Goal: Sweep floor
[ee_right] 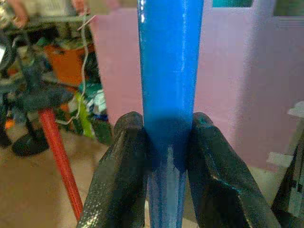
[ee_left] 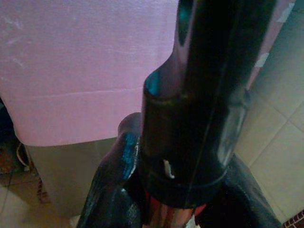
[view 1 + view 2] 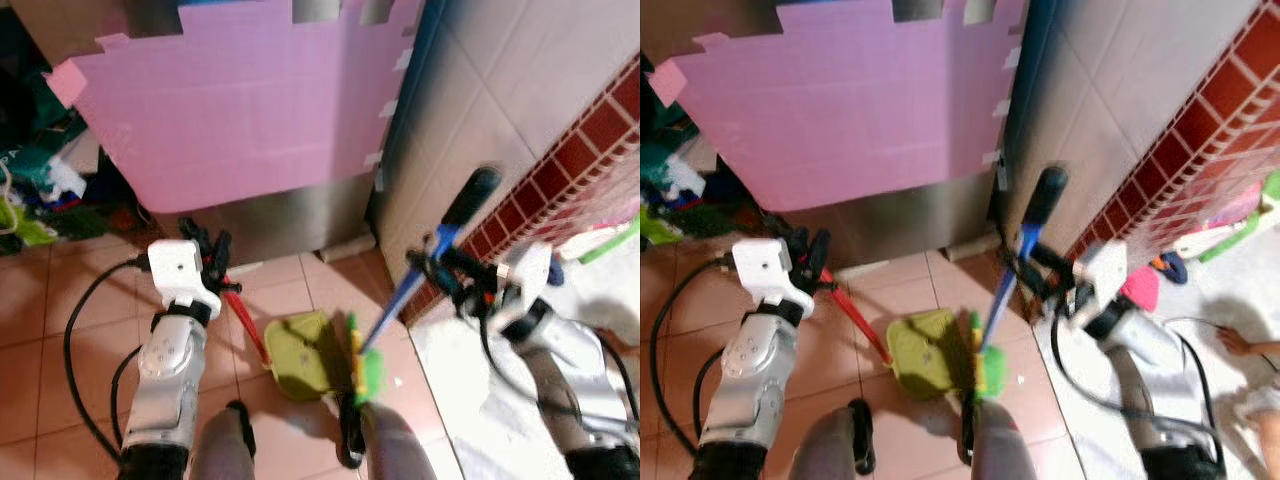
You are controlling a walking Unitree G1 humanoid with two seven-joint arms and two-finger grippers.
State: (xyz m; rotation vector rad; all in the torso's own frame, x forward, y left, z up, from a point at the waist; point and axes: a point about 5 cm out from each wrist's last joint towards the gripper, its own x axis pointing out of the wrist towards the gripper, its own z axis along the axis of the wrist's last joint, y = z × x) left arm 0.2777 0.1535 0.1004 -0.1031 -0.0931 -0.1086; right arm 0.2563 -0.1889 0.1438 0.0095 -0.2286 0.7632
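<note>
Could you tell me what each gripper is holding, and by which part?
Left gripper: dustpan, by its red handle's top. Right gripper: broom, on its blue shaft below the black grip.

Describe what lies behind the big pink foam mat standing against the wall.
Below the pink foam mat a silver metal cabinet shows; the mat hides its upper part. To the robot's left, a pile of clutter sticks out.

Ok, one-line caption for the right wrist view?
Right gripper clamps the glossy blue broom handle, pink foam mat behind.
</note>
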